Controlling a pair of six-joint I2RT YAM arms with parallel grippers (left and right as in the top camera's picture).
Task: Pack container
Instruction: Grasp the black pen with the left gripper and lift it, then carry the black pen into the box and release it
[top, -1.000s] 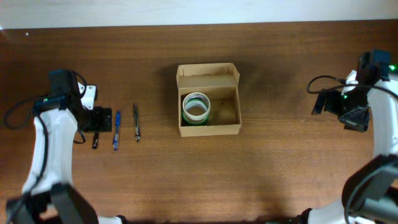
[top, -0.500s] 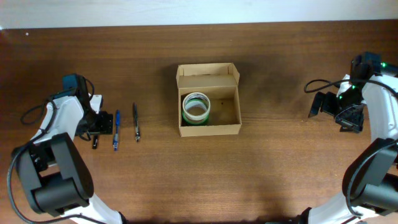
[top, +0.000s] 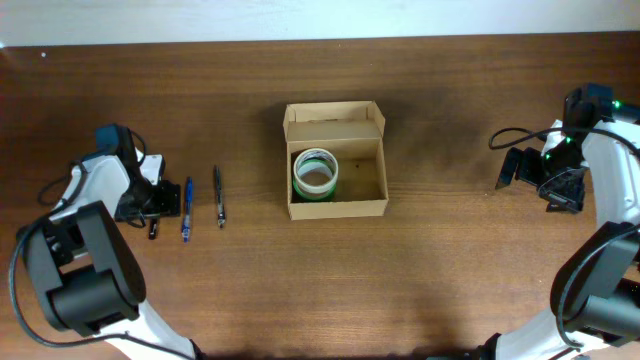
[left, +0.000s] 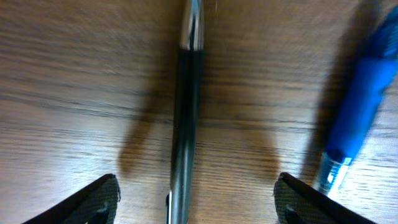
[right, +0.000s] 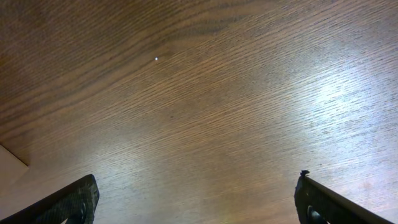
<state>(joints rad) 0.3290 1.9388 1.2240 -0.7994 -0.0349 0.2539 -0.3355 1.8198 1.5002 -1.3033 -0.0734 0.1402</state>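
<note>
The tan cardboard container (top: 375, 170) stands open mid-table with its flap folded back; a green-and-white tape roll (top: 315, 175) lies in its left half. My left gripper (top: 152, 205) is open, low over a black pen (top: 154, 228) that lies between its fingers in the left wrist view (left: 186, 112). A blue pen (top: 186, 208) lies just right of it and also shows in the left wrist view (left: 354, 118). A dark pen (top: 218, 196) lies further right. My right gripper (top: 520, 168) is open and empty over bare table at the far right.
The wooden table's (top: 450, 270) far edge meets a white wall at the top. The right wrist view shows only bare wood (right: 199, 112) between the fingers.
My left arm has moved down and settled over the black pen. The right arm moved a little toward the centre early on, then held still.
</note>
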